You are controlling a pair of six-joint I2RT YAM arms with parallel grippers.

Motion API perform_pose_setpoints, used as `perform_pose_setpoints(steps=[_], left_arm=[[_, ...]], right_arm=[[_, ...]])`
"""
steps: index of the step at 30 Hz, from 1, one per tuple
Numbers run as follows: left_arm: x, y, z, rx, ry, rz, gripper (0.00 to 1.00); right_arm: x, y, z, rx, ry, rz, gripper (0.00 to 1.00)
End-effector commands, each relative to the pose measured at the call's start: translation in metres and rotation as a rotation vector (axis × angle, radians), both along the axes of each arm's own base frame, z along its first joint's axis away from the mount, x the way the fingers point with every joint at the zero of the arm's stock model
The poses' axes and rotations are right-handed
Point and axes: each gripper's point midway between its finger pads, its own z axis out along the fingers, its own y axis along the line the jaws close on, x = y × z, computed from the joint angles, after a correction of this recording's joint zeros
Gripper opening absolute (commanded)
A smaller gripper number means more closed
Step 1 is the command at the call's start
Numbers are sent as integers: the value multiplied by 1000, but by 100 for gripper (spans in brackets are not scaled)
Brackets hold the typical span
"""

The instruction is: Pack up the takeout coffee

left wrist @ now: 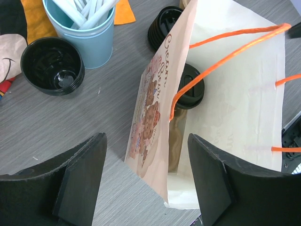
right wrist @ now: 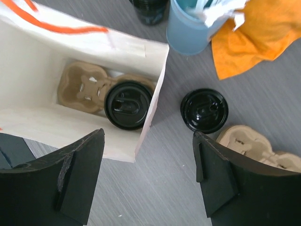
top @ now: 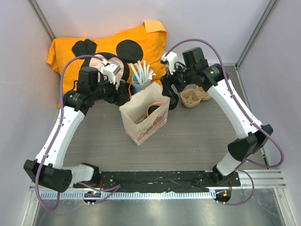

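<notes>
The left gripper [left wrist: 146, 139] and right gripper [right wrist: 148, 134] were open and empty. The takeout coffee [right wrist: 128, 105] sat inside the paper bag [right wrist: 157, 80] beneath both grippers. A stack of black lids stood on the table [right wrist: 164, 188] beside the bag.

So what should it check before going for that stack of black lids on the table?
1. White paper bag with orange handles upright, mouth open: ok.
2. Brown cardboard carrier inside the bag has a free slot: ok.
3. Black-lidded cup seated in the carrier: ok.
4. Stack of black lids on the grey table beside the bag: ok.
5. Right end effector open and empty: ok.
6. Left end effector clear of the bag: cannot tell; it is open, with the bag's corner between its fingers.
</notes>
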Motion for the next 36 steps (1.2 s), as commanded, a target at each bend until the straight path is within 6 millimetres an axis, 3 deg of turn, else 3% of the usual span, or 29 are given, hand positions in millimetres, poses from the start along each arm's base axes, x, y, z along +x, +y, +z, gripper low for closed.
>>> perform_pose_setpoints(steps=[1, 9, 14, 28, 36], left_arm=[[-6, 1, 19, -6, -56, -23, 74], [-9, 0, 10, -9, -30, -32, 74], [-11, 0, 4, -3, -19, -37, 74], [-13, -4, -3, -17, 10, -57, 74], [-8, -6, -7, -24, 19, -60, 74]], right_arm=[[12, -7, 0, -7, -71, -35, 80], [22, -2, -30, -25, -8, -33, 77], [20, -1, -32, -8, 14, -31, 72], [6, 5, -41, 22, 97, -19, 32], [-7, 4, -32, 50, 111, -15, 30]])
